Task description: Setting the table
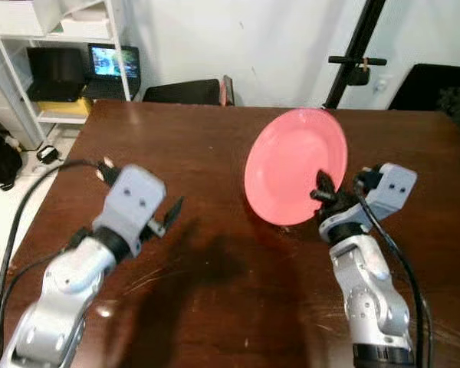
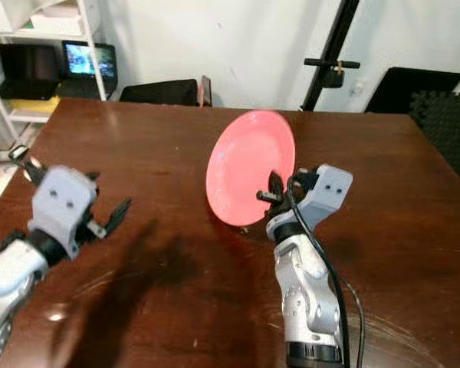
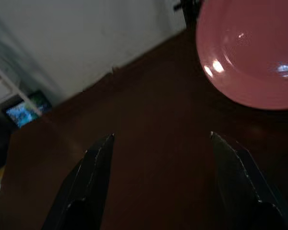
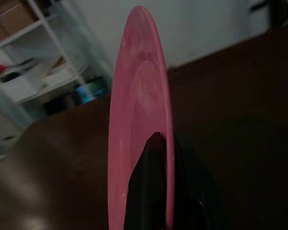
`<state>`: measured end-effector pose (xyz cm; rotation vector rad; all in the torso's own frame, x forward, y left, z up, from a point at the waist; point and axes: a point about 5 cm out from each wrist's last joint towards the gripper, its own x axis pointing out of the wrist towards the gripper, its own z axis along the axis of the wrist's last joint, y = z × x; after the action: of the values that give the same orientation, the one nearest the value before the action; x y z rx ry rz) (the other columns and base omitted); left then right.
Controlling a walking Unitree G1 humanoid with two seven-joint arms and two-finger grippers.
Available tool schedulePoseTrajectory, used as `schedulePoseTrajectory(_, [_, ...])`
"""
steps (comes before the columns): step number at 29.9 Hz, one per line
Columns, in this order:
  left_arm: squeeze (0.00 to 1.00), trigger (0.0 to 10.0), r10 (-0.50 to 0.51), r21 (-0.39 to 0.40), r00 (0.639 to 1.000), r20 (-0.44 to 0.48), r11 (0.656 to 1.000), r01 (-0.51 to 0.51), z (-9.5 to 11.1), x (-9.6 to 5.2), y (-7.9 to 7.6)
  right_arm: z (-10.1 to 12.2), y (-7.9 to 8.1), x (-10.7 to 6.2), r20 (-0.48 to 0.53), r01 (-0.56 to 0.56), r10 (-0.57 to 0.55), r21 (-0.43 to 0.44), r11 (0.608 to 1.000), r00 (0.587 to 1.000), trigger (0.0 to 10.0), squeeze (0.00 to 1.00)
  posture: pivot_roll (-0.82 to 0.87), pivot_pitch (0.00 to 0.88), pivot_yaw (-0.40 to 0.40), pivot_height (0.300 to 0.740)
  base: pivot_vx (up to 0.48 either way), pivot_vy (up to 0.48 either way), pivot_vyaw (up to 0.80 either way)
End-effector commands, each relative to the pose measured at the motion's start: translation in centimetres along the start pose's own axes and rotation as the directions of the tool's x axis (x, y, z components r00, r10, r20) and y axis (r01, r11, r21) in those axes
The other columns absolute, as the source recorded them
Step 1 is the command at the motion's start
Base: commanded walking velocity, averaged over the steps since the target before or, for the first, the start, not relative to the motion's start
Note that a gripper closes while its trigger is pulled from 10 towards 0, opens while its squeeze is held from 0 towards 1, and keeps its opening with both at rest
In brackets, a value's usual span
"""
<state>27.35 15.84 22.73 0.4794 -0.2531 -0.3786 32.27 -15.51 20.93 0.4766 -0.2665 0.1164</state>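
Right gripper point(image 1: 326, 193) is clamped on the rim of a pink plate point(image 1: 295, 165), one black finger on each face, as the right wrist view shows edge-on. The plate is held nearly upright, tilted, its hollow face turned toward the robot's left. It sits above the middle of the dark wooden table point(image 1: 215, 138); its lowest edge looks close to the tabletop, but I cannot tell whether it touches.

Left gripper point(image 1: 169, 215) hovers over the table on the left side, fingers spread wide, nothing between them. It is well apart from the plate.

Beyond the far edge: a white shelf unit point(image 1: 69, 54) with a small lit screen point(image 1: 113, 61), and a black stand point(image 1: 360, 61) against the wall.

Judgement: the step in hand is placing the plate at a setting. Next move calls for rotating the wrist until the plate lies flat, lowering it onto bare wood, then parting the fingers. Risk: letting go while it is tilted would let it roll or clatter.
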Motion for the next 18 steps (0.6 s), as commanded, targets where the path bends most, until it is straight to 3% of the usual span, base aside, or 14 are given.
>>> schedulePoseTrajectory(1, [0.0, 10.0, -0.043, 0.038, 0.999, 0.032, 0.998, 0.042, 0.7, -0.5, -0.6, 0.1, 0.3, -0.5, -0.008, -0.031, 0.032, 0.073, 0.997, 0.999, 10.0, 0.0, 0.09, 0.111, 0.039, 0.74, 0.0, 0.0, 0.0])
schedulePoseTrajectory(3, [0.0, 10.0, -0.053, 0.045, 0.998, 0.033, 0.998, 0.052, 0.7, -0.6, -0.7, 0.0, 0.4, -0.6, -0.018, -0.038, 0.04, 0.103, 0.994, 0.999, 10.0, 0.0, 0.09, 0.111, 0.039, 0.74, 0.0, 0.0, 0.0])
schedulePoseTrajectory(4, [0.0, 10.0, -0.082, 0.042, 0.995, 0.048, 0.996, 0.08, 0.9, -0.8, -1.0, -0.2, 0.7, -0.9, -0.033, -0.058, 0.064, 0.159, 0.986, 0.997, 10.0, 0.0, 0.09, 0.111, 0.037, 0.74, 0.0, 0.0, 0.0])
schedulePoseTrajectory(5, [0.0, 10.0, -0.104, -0.041, 0.992, 0.074, 0.993, 0.108, 1.4, -0.7, -1.1, -0.3, 0.9, -1.2, -0.047, -0.069, 0.08, 0.203, 0.977, 0.996, 10.0, 0.0, 0.09, 0.114, 0.035, 0.74, 0.0, 0.0, 0.0])
schedulePoseTrajectory(8, [0.0, 10.0, -0.169, -0.162, 0.98, 0.102, 0.969, 0.184, 2.1, -0.8, -1.2, -0.5, 0.8, -1.7, -0.066, -0.056, 0.077, 0.283, 0.957, 0.995, 10.0, 0.0, 0.09, 0.115, 0.033, 0.74, 0.0, 0.0, 0.0])
schedulePoseTrajectory(10, [0.0, 10.0, -0.208, -0.193, 0.972, 0.109, 0.955, 0.226, 2.3, -0.9, -1.4, -0.6, 0.7, -1.9, -0.073, -0.05, 0.076, 0.311, 0.949, 0.994, 10.0, 0.0, 0.09, 0.115, 0.034, 0.74, 0.0, 0.0, 0.0])
schedulePoseTrajectory(11, [0.0, 10.0, -0.302, -0.232, 0.945, 0.125, 0.917, 0.324, 2.6, -1.3, -1.7, -0.9, 0.6, -2.3, -0.095, -0.042, 0.084, 0.38, 0.924, 0.992, 10.0, 0.0, 0.09, 0.117, 0.035, 0.74, 0.0, 0.0, 0.0])
schedulePoseTrajectory(14, [0.0, 10.0, -0.343, -0.252, 0.931, 0.128, 0.896, 0.365, 2.6, -1.6, -1.8, -1.2, 0.4, -2.7, -0.111, -0.036, 0.093, 0.43, 0.902, 0.989, 10.0, 0.0, 0.09, 0.121, 0.04, 0.74, 0.0, 0.0, 0.0])
schedulePoseTrajectory(18, [0.0, 10.0, -0.42, -0.287, 0.901, 0.111, 0.854, 0.433, 2.2, -1.9, -1.7, -3.1, -1.5, -3.3, -0.173, 0.085, 0.013, 0.548, 0.832, 0.985, 10.0, 0.0, 0.1, 0.126, 0.046, 0.74, 0.0, 0.0, 0.0])
